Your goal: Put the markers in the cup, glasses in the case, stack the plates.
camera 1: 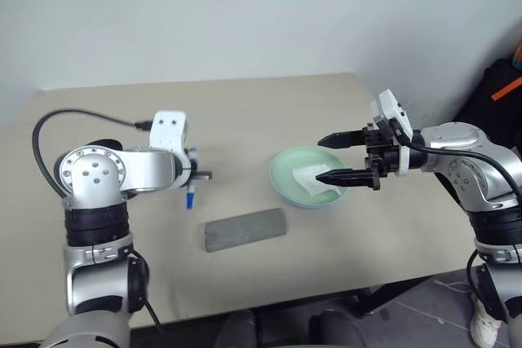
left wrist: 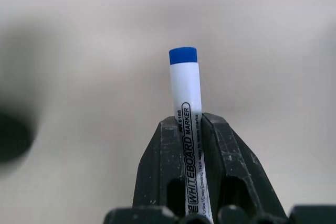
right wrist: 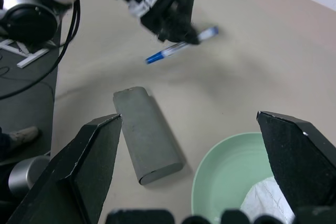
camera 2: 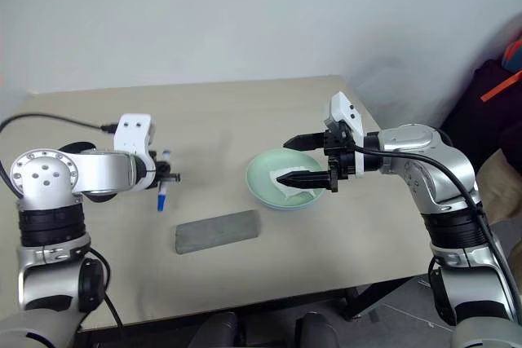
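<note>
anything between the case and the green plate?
No. Bare tabletop lies between the case and the green plate, plain in both eye views; the right wrist view shows the same gap.

Blue-capped marker (left wrist: 185,85) airborne; closed grey case (camera 1: 245,229)

arms: silver-grey rounded metal shells with black joint bands
wrists: white boxy camera housings
cables: black, looping to each wrist
left pincer (left wrist: 191,129): two scuffed black fingers
right pincer (camera 1: 341,158): pointed black fingers
</note>
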Action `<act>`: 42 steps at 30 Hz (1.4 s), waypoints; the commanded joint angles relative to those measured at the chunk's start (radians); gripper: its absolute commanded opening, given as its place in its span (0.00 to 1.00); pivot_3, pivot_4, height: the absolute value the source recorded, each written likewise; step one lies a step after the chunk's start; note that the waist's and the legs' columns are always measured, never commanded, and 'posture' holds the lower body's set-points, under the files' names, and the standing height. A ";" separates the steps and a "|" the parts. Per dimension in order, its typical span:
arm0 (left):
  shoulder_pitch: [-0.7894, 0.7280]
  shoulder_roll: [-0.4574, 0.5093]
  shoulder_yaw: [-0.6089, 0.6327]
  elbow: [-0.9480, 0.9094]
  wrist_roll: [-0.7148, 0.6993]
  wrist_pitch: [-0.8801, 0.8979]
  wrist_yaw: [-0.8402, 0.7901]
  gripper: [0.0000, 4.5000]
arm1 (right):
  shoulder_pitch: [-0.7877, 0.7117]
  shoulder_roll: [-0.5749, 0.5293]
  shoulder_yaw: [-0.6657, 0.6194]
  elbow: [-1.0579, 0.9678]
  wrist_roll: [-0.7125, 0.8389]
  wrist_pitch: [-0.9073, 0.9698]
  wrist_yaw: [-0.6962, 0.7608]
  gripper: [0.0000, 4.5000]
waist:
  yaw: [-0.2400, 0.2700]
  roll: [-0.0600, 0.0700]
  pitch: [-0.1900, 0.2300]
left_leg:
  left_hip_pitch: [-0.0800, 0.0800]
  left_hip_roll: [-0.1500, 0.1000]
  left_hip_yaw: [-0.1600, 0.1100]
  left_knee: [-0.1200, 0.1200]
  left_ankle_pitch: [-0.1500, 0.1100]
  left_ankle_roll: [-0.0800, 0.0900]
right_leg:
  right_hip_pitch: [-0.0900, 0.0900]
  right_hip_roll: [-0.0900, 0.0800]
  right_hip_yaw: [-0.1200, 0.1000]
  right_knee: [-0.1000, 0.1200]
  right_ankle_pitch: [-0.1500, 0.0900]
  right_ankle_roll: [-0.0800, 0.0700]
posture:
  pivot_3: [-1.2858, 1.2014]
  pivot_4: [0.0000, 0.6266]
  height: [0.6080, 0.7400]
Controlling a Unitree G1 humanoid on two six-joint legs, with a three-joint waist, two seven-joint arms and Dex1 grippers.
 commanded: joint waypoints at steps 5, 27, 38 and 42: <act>-0.037 0.128 -0.119 -0.063 0.450 -0.608 -0.568 0.02 | -0.036 0.009 -0.020 -0.014 0.007 -0.006 -0.010 0.99 | -0.002 0.001 0.000 | 0.000 0.000 0.001 -0.002 0.000 0.000 | -0.002 0.000 0.000 0.000 0.000 -0.001 | 0.52 0.00 1.00; 0.183 0.080 0.135 0.245 0.910 -1.335 -0.837 0.02 | -0.033 0.016 -0.023 -0.008 0.004 -0.011 -0.013 0.99 | 0.003 0.001 0.000 | -0.001 0.003 0.002 0.000 0.002 0.004 | -0.002 0.000 0.000 0.000 0.000 0.000 | 0.52 0.00 1.00; 0.333 0.089 0.265 0.226 0.919 -1.371 -0.881 0.02 | -0.020 0.008 -0.026 -0.016 0.006 -0.011 -0.010 0.99 | 0.003 0.001 0.000 | -0.001 0.003 0.003 0.000 0.000 0.001 | -0.003 0.000 0.000 0.000 0.000 -0.001 | 0.52 0.00 1.00; 0.377 0.081 0.285 0.234 0.927 -1.390 -0.892 0.02 | -0.020 0.009 -0.023 -0.016 0.005 -0.013 -0.008 0.99 | 0.003 0.001 0.000 | -0.001 0.004 0.004 0.000 0.000 0.001 | -0.003 0.000 -0.001 0.000 0.000 -0.001 | 0.52 0.00 1.00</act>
